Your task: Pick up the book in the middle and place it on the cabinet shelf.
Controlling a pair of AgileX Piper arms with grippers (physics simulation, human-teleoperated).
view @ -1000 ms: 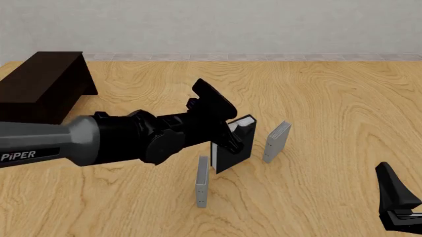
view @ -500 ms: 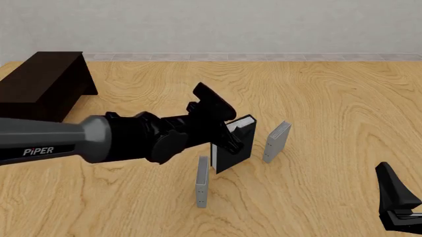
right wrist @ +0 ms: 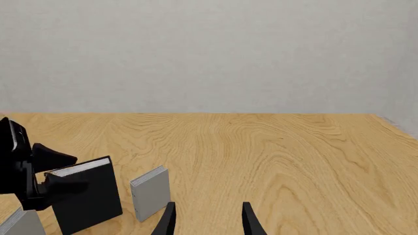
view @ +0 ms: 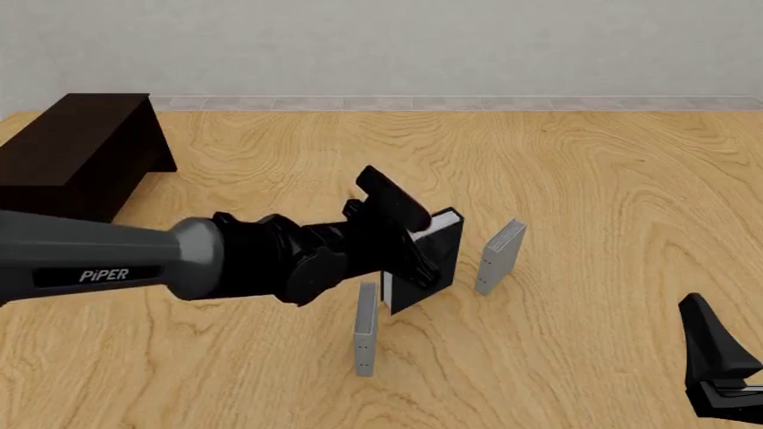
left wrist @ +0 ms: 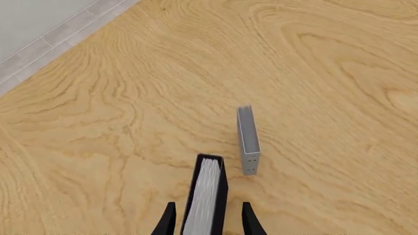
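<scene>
1. The right gripper (view: 721,375) sits at the near right corner of the table (view: 620,179), low and well apart from every book; in the right wrist view its two fingers (right wrist: 168,220) stand spread with bare wood between them, holding nothing.
2. A thin grey book (view: 364,329) stands upright on its edge nearest the table's near edge, roughly mid-width, just in front of the left arm's wrist.
3. The left arm (view: 107,264) reaches in from the left edge of the table, its grey link marked PIPER, ending in the left gripper (view: 412,255) around the middle of the table.
4. The book (view: 431,268), black with white page edges, stands upright in the middle of the table, between the two grey books. In the left wrist view the book (left wrist: 205,196) lies between the left fingers (left wrist: 168,221), one finger on each cover, page edges facing the camera; whether the pads actually press the covers cannot be told.
5. A second thin grey book (view: 501,256) stands upright just right of the black one, apart from it.
6. The cabinet shelf (view: 71,152), very dark brown with a flat top, sits at the far left corner of the table, well apart from the books.
</scene>
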